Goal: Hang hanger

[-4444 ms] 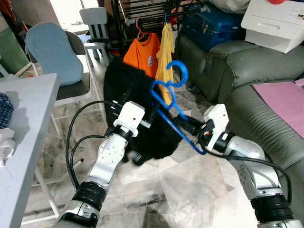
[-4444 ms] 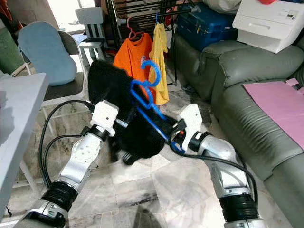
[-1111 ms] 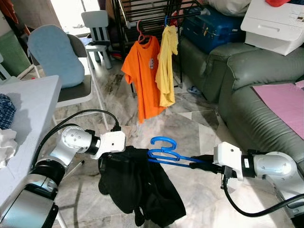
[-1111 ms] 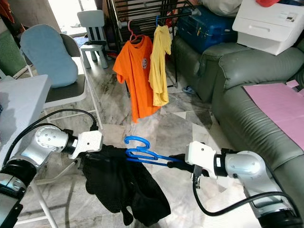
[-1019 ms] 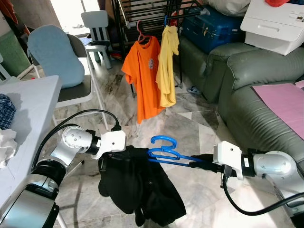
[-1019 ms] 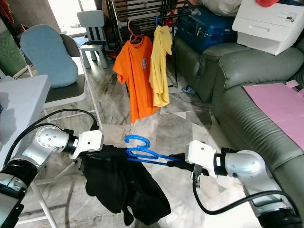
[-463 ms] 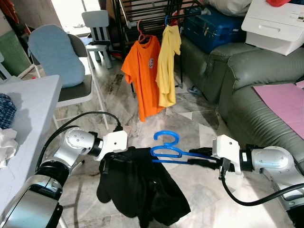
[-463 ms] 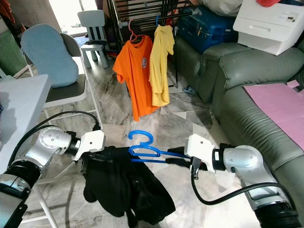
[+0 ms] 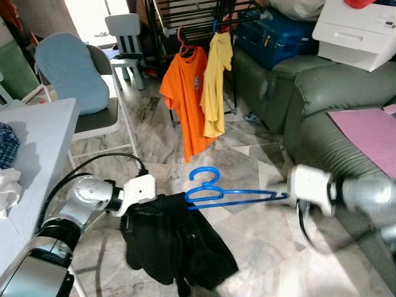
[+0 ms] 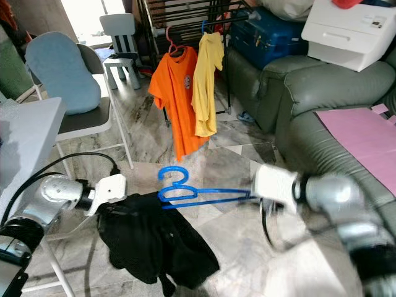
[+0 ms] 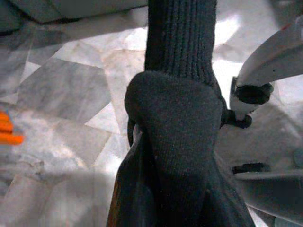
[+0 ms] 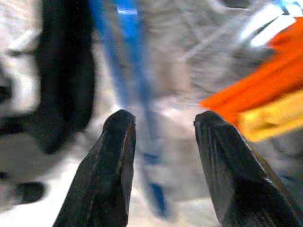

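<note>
Step in hand: releasing hanger from right gripper. Blue hanger (image 9: 226, 195) at centre, level above floor, black garment (image 9: 176, 244) draped at 7 o'clock. Left gripper (image 11: 175, 123) clamped on garment. Right gripper (image 12: 161, 135) blurred; fingers look apart around hanger bar, grasp released. Next: raise hook to drying rack (image 9: 192, 18) at 12 o'clock.

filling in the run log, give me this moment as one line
left gripper: shut on black garment | right gripper: open, blurred, blue hanger between fingers | hanger partly in garment | rack: orange shirt, yellow shirt
</note>
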Controlling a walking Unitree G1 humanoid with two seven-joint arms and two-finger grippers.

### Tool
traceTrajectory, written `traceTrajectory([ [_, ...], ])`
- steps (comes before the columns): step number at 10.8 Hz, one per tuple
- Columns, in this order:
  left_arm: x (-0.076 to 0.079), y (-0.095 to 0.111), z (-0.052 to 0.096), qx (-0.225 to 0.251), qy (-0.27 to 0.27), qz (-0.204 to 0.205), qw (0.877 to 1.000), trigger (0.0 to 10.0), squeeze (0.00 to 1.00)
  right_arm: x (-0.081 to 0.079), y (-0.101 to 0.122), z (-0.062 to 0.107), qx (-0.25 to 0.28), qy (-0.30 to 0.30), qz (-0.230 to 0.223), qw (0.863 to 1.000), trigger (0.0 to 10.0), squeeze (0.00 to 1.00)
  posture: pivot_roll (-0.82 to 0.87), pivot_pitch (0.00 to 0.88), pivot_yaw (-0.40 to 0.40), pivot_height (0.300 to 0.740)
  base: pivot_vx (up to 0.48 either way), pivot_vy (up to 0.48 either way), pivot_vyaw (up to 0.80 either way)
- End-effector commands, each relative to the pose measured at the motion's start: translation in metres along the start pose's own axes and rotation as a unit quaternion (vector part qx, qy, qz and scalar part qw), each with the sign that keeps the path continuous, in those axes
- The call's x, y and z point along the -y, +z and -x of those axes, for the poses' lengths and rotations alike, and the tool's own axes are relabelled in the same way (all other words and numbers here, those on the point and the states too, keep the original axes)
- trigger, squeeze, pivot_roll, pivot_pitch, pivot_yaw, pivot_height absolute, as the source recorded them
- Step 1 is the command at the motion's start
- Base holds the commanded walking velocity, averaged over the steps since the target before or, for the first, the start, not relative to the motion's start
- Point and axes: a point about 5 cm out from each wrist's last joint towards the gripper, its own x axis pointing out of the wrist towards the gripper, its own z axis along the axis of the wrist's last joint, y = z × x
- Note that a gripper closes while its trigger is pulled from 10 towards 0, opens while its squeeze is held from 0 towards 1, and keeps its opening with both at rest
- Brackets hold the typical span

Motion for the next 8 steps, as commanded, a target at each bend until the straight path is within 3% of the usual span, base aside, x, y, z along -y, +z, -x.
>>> traceTrajectory([
  [1,-0.002,-0.003,0.009,0.004,0.019,0.006,1.0,0.0,0.0,0.011,0.005,0.003,0.009,-0.031,0.016,0.999,10.0,1.0,-0.15,0.0,0.077,0.74,0.0,0.0,0.0],
  [3,0.002,-0.011,0.012,-0.006,0.028,0.015,0.999,0.0,0.0,0.032,0.014,0.004,0.033,-0.118,0.041,0.992,10.0,1.0,-0.15,0.0,0.079,0.74,0.0,0.0,0.0],
  [6,-0.023,-0.005,0.02,0.036,0.184,0.062,0.98,0.0,0.0,0.012,0.019,-0.014,0.13,-0.123,-0.073,0.981,10.0,1.0,-0.15,0.0,0.091,0.74,0.0,0.0,0.0],
  [7,-0.031,0.0,0.023,0.075,0.233,0.094,0.965,0.0,0.0,0.009,0.015,-0.019,0.136,-0.151,-0.098,0.974,10.0,1.0,-0.15,0.0,0.097,0.74,0.0,0.0,0.0],
  [8,-0.032,0.008,0.018,0.119,0.244,0.104,0.957,0.0,0.0,0.015,0.008,-0.024,0.132,-0.218,-0.131,0.958,10.0,1.0,-0.15,0.0,0.094,0.74,0.0,0.0,0.0],
])
